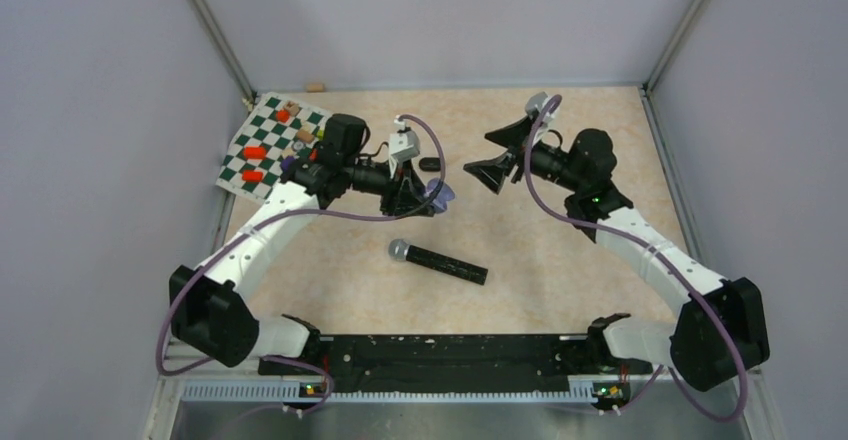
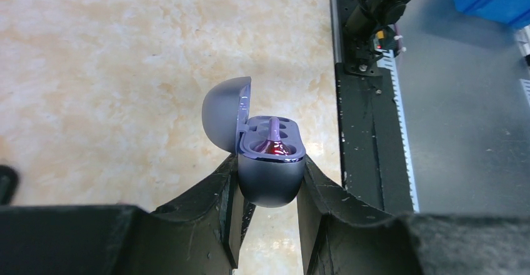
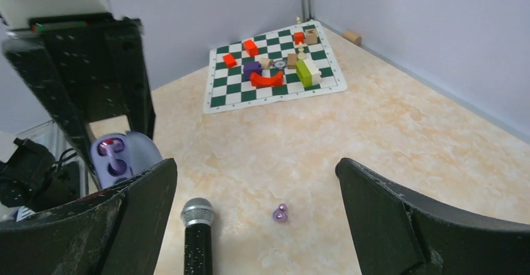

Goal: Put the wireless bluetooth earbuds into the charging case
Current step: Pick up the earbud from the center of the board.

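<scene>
My left gripper (image 1: 422, 196) is shut on the open purple charging case (image 1: 438, 195) and holds it above the table. In the left wrist view the case (image 2: 270, 184) sits between the fingers with its lid swung back, and one purple earbud (image 2: 273, 142) is seated in it. My right gripper (image 1: 496, 153) is open and empty, raised to the right of the case. In the right wrist view a second purple earbud (image 3: 280, 212) lies on the table between the open fingers (image 3: 256, 165), with the case (image 3: 119, 156) at left. No black earbuds show.
A black microphone (image 1: 437, 261) with a silver head lies on the table in front of the arms, also in the right wrist view (image 3: 197, 228). A small black object (image 1: 430, 164) lies behind the case. A checkerboard mat (image 1: 240, 165) with blocks sits far left.
</scene>
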Robot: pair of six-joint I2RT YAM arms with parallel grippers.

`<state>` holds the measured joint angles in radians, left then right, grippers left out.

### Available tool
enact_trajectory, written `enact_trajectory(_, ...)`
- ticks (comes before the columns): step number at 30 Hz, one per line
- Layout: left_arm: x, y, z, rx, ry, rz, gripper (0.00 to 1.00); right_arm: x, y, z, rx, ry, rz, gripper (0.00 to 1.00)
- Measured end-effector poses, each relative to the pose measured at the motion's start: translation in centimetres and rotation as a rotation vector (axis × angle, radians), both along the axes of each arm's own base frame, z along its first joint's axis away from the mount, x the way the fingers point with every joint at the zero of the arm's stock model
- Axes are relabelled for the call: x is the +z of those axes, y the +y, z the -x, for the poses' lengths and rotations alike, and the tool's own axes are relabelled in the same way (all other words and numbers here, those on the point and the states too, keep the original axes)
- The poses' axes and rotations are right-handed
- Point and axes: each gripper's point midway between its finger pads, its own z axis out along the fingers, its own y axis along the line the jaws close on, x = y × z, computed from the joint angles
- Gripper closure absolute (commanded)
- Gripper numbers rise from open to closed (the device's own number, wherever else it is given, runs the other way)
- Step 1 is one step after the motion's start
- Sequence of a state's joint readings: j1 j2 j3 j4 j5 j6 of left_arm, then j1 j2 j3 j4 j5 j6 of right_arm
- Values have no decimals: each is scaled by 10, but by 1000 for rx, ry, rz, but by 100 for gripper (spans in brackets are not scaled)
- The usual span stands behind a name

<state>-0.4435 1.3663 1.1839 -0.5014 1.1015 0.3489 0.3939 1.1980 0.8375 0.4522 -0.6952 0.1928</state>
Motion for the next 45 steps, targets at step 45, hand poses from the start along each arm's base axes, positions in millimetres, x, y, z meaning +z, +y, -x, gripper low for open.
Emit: enact_trajectory(45, -9, 123, -16, 441, -213, -71, 100, -279, 103, -52, -99, 284, 880, 7)
